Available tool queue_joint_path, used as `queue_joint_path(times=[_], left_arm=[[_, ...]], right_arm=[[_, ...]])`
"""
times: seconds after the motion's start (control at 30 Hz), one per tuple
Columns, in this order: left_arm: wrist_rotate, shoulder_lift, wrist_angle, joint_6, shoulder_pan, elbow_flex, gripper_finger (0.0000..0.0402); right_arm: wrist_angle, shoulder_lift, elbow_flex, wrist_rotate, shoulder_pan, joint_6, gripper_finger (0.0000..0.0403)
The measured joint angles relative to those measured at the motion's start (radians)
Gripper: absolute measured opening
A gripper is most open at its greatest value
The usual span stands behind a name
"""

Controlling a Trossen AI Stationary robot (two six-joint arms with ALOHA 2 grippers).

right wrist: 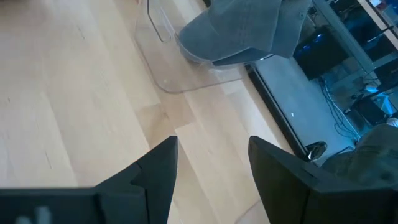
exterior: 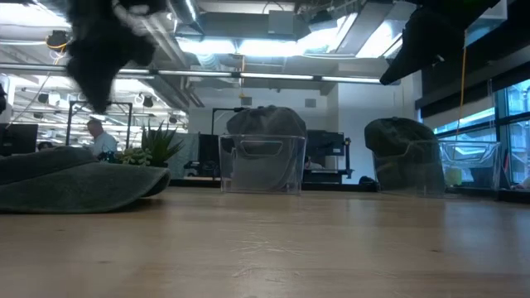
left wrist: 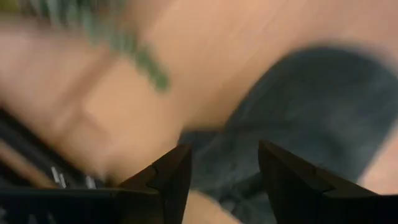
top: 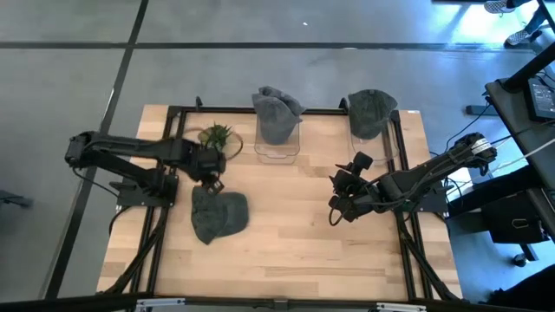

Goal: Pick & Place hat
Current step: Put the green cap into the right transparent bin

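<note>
A grey hat lies flat on the wooden table, toward its left side and a little nearer the front edge than the middle. The left gripper hovers just above the hat's back edge, jaws parted with nothing between them (its wrist view shows the hat's fabric right under the fingers). A small green plant sits just behind that gripper. Along the back edge, two more grey hats rest on clear stands: one near the centre, one to the right. The right gripper waits over bare wood on the right side, its jaws also apart and empty.
</note>
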Motion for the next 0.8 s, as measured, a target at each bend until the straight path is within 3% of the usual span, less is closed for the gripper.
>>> queue_joint_path(times=[0.17,0.33,0.53,0.8], left_arm=[[0.044,-0.024,0.003,-0.276,-0.103,-0.147,0.0196],[0.040,-0.069,0.111,-0.406,-0.188,-0.223,0.0199],[0.055,-0.128,0.132,-0.547,-0.278,-0.240,0.0198],[-0.014,-0.171,0.151,-0.989,-0.482,-0.239,0.0195]], right_arm=[[0.000,0.000,0.000,0.000,0.000,-0.004,0.0197],[0.004,0.000,0.000,0.001,0.000,-0.020,0.0197],[0.012,0.000,0.000,0.002,0.000,-0.031,0.0197],[0.012,0.000,0.000,0.001,0.000,-0.038,0.0197]])
